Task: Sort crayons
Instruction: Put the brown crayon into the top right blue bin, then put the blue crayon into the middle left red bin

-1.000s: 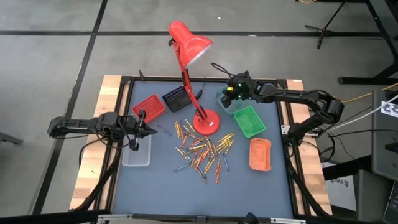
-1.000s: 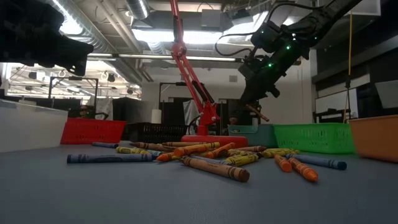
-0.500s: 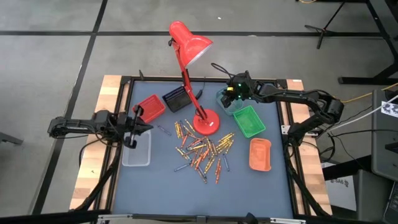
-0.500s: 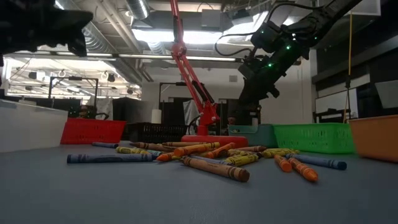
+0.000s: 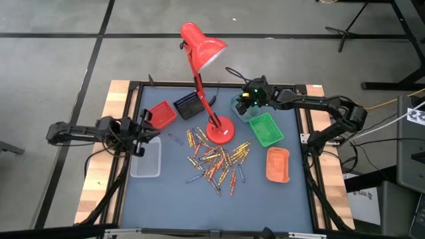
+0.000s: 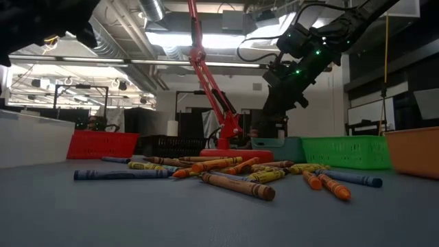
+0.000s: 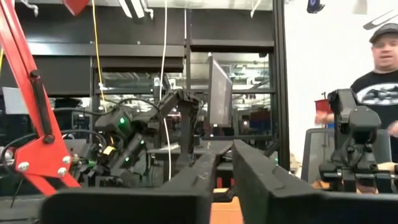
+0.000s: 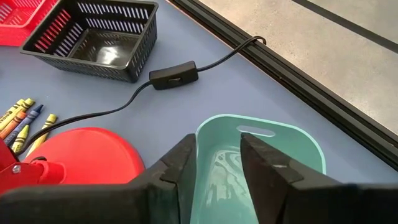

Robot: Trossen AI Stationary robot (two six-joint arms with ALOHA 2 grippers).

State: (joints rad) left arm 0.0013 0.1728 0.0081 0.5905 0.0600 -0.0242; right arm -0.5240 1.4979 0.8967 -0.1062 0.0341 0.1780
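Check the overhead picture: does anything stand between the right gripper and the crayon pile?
Yes. The right gripper hangs over the teal tray, and the red lamp's base sits between it and the crayons mid-table, so the arm would likely have to go around or over it.

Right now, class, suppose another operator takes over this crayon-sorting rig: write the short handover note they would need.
Right claw: open, holding nothing, over the teal tray behind the green tray.
Left claw: fingers slightly apart, nothing seen in it, at the table's left edge between the red tray and the clear tray.
Crayons: most lie loose mid-table, in front of the lamp base.
Done: little visible; the orange tray looks empty.
Left: sort nearly the whole pile.
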